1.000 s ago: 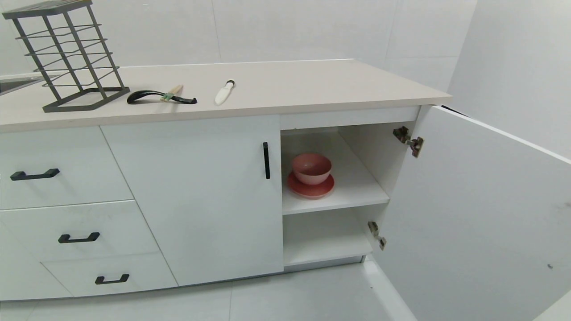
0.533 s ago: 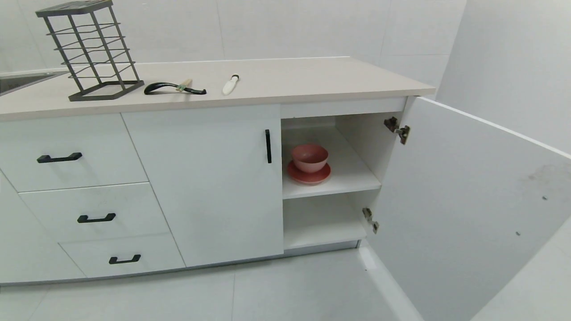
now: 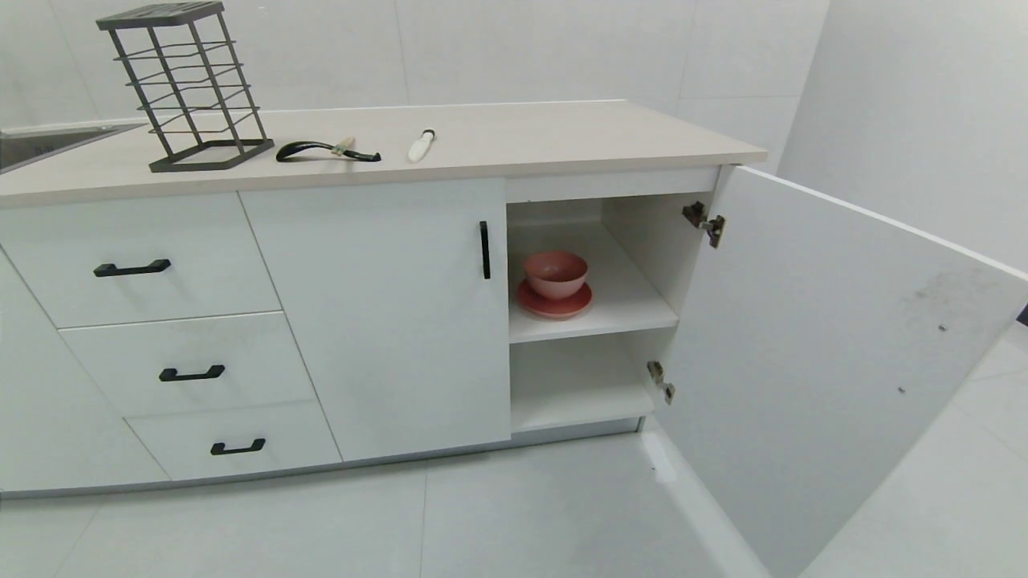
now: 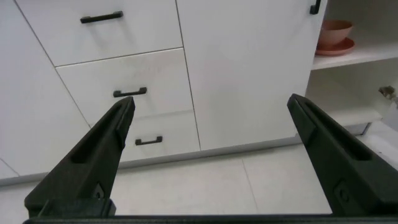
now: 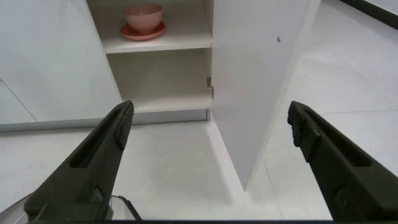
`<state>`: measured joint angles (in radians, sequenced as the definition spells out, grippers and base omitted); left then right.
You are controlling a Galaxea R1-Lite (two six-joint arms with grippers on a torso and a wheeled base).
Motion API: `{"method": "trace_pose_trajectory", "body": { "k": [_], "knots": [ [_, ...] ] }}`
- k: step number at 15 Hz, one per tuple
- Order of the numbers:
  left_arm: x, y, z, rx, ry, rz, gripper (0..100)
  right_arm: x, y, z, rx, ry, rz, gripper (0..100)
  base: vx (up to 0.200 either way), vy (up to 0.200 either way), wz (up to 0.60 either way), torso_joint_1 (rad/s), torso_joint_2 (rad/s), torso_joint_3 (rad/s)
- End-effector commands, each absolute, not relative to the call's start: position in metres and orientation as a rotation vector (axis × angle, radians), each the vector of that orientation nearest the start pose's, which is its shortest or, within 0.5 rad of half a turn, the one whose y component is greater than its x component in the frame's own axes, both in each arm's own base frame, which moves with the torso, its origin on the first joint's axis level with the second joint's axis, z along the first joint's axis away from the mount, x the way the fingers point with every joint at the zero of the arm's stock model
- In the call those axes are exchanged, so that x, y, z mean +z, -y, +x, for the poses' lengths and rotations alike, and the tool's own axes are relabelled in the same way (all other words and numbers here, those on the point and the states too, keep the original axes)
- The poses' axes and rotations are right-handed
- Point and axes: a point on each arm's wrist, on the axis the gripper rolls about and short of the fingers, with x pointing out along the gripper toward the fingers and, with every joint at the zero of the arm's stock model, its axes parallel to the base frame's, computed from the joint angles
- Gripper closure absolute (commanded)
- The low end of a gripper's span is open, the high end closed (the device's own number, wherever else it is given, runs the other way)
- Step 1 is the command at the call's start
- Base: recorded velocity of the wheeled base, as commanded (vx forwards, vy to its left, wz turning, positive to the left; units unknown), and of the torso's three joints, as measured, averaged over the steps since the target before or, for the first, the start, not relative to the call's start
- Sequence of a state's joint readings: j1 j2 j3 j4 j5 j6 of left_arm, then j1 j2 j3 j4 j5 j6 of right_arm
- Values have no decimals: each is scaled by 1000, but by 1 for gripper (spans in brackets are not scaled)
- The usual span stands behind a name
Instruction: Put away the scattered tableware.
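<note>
While both arms sit low in front of the white kitchen unit, the left gripper (image 4: 211,102) has its two black fingers (image 4: 99,149) spread wide with nothing between them, facing the drawers (image 4: 124,68) and their black handles; the right gripper (image 5: 211,107) also has its fingers (image 5: 93,155) wide apart and bare, facing the open cupboard (image 5: 161,74) across the tiled floor (image 5: 186,168). In the head view the beige tabletop (image 3: 562,132) runs across the upper part; at its ten o'clock end stands a black wire rack (image 3: 189,88), upright, with the corner of a sink (image 3: 48,143) at nine o'clock of it; just at three o'clock of the rack lies a black ladle (image 3: 309,149), flat, with a short wooden stick (image 3: 344,146) lying across its handle and touching it; further toward three o'clock, near but apart, lies a white utensil (image 3: 422,146), its kind too small to tell. Below the tabletop the left cupboard door (image 3: 385,321) is closed, while the right door (image 3: 819,345) stands swung out toward four o'clock; inside, on the upper shelf (image 3: 618,313), a pink bowl (image 3: 556,273) sits upright on a red plate (image 3: 554,303), toward the nine o'clock side of the shelf; the lower shelf (image 3: 578,401) lies at six o'clock of them.
</note>
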<state>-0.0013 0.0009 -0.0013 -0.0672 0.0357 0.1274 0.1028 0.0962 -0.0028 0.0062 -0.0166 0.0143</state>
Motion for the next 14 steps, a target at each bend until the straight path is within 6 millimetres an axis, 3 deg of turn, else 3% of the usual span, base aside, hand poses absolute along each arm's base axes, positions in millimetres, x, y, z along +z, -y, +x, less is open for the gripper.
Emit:
{"method": "trace_pose_trajectory", "body": {
  "k": [1,4,8,14],
  "knots": [
    [83,-1,-22,37,56,108,0,78,2,-15,87,-106,6,0,0,0,0,0,0,0],
    [83,-1,-23,34,68,92,0,78,2,-15,88,-106,7,0,0,0,0,0,0,0],
    [75,2,-23,-92,-3,90,0,78,2,-15,88,-106,9,0,-200,0,0,4,4,2],
    [76,2,-23,-89,8,66,0,78,2,-15,87,-106,9,0,-200,-33,0,2,1,4]
  ]
}}
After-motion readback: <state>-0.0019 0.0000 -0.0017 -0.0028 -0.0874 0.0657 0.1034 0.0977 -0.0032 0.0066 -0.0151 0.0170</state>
